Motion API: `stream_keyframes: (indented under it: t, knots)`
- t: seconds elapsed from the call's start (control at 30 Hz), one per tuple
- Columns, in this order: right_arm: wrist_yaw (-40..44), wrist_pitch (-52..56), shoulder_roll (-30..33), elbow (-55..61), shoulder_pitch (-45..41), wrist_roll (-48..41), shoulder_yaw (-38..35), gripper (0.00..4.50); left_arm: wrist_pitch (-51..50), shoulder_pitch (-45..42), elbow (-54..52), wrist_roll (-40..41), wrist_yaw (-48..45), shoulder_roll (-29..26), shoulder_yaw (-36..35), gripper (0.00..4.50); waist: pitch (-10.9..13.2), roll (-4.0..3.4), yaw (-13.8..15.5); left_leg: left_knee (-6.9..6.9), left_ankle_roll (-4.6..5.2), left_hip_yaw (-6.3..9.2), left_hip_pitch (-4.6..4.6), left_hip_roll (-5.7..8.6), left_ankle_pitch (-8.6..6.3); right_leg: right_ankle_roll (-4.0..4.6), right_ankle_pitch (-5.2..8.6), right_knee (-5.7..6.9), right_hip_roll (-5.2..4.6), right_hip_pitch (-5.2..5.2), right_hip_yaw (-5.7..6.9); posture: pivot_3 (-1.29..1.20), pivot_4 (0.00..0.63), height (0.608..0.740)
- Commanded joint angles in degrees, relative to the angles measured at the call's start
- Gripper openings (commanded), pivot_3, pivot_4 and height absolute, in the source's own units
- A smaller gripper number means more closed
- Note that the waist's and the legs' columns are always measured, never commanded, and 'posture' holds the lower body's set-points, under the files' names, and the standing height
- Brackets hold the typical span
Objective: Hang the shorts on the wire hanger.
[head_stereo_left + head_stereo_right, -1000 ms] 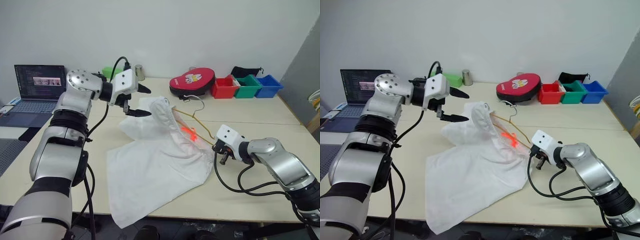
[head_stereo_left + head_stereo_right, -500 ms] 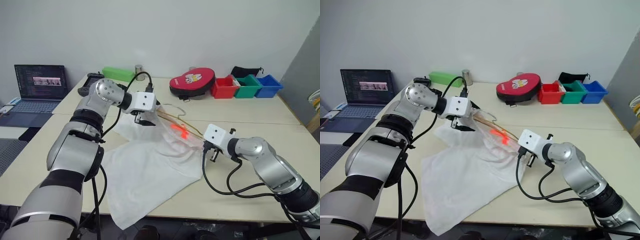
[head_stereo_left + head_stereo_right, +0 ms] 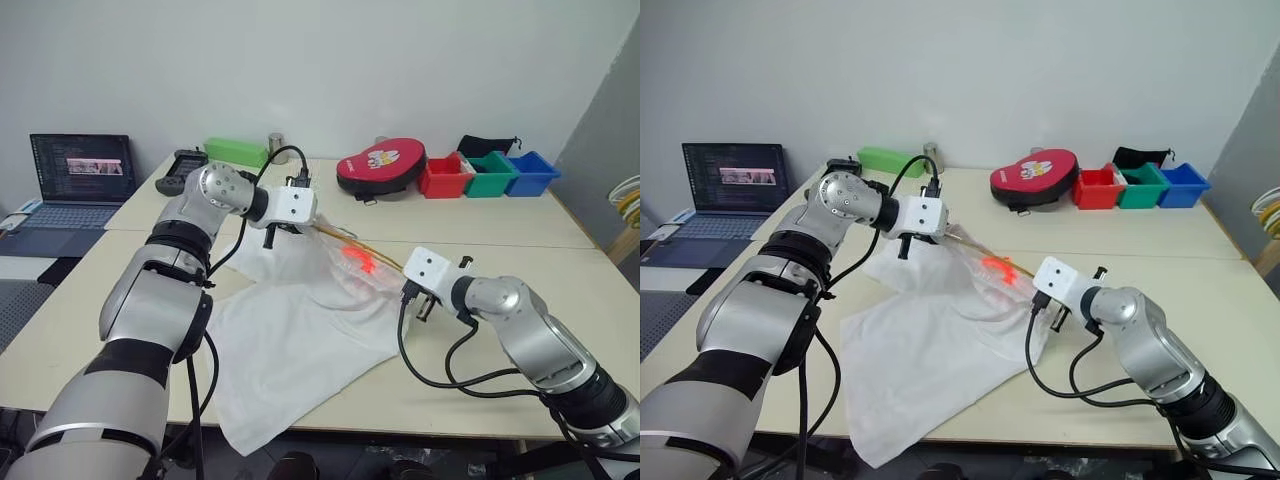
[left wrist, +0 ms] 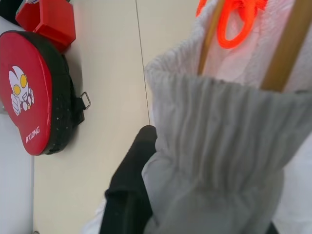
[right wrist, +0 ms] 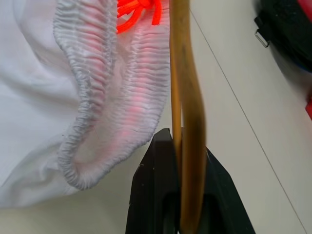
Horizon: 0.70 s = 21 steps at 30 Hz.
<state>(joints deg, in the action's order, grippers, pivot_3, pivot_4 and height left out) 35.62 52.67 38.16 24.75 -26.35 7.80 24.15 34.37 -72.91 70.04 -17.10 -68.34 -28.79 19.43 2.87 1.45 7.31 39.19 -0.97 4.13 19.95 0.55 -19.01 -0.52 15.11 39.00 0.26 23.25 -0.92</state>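
The shorts [image 3: 300,345] lay spread across the worktop [image 3: 480,390], their near hem drooping over the near edge and their gathered waistband raised toward the far side. To the right, the right gripper [image 5: 181,146] had its fingers clamped on the yellow-orange wire hanger [image 5: 187,97], which ran into the waistband. Farther off, the left gripper [image 3: 290,228] pinched the waistband's far-left part between its fingers. Beyond stood a red pouch [image 3: 382,165] and coloured bins [image 3: 487,175].
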Motion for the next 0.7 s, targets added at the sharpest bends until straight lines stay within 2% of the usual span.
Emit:
stream_keyframes:
  t: [0.03, 0.13, 0.37, 0.43, 0.57, 0.7]
  knots:
    - [1.1, -2.6, 0.5, 3.0, -1.8, 0.5, 0.1, 0.00, 0.7, -1.5, -0.9, 0.6, 1.1, 0.5, -1.2, 0.13, 0.0, 0.00, -0.1, 0.00, 0.00, 0.00, 0.00, -0.01, 0.00, 0.01, -0.01, 0.00, 0.02, 0.00, 0.00, 0.19, 0.000, 0.740]
    - [1.6, -3.1, 0.8, 2.8, -1.9, 0.8, 0.1, 0.00, 0.9, -1.6, -0.9, 0.3, 1.1, 0.6, -1.5, 0.02, 0.0, 0.01, -0.1, 0.00, 0.00, 0.00, 0.00, -0.02, 0.01, 0.02, -0.01, -0.01, 0.02, 0.00, -0.01, 0.19, 0.000, 0.740]
    - [5.5, -2.2, 3.5, 5.2, -1.0, -0.6, -1.6, 1.63, 1.3, 0.0, -1.8, -0.7, 1.5, -0.2, -0.9, 0.00, 0.0, 0.01, -0.1, 0.00, 0.01, 0.00, -0.01, -0.02, 0.01, 0.02, -0.01, 0.00, 0.03, 0.00, -0.01, 0.19, 0.000, 0.740]
    - [7.8, -1.7, 6.7, 7.3, 0.5, -1.7, -3.1, 2.16, 2.1, 1.1, -2.2, -1.2, 2.3, -1.0, -0.6, 0.00, 0.0, 0.00, -0.1, 0.01, 0.01, 0.00, -0.01, -0.02, 0.01, 0.02, -0.01, -0.01, 0.03, 0.00, -0.02, 0.18, 0.000, 0.740]
    - [10.6, 0.6, 10.1, 9.9, 2.3, -4.7, -7.0, 3.16, 2.0, 3.9, -3.6, -0.3, 2.2, -1.2, -1.2, 0.00, 0.0, 0.02, -0.1, 0.01, 0.01, 0.00, -0.01, -0.01, 0.01, 0.02, -0.01, -0.02, 0.01, -0.01, -0.03, 0.18, 0.000, 0.740]
    - [12.1, 5.2, 10.6, 10.8, 3.0, -9.4, -13.2, 4.29, 1.4, 7.8, -7.0, 1.3, 1.2, -1.2, -1.8, 0.00, 0.0, 0.03, -0.1, 0.08, 0.02, -0.01, -0.04, -0.05, 0.01, 0.08, -0.04, 0.03, 0.04, -0.03, -0.03, 0.18, 0.000, 0.740]
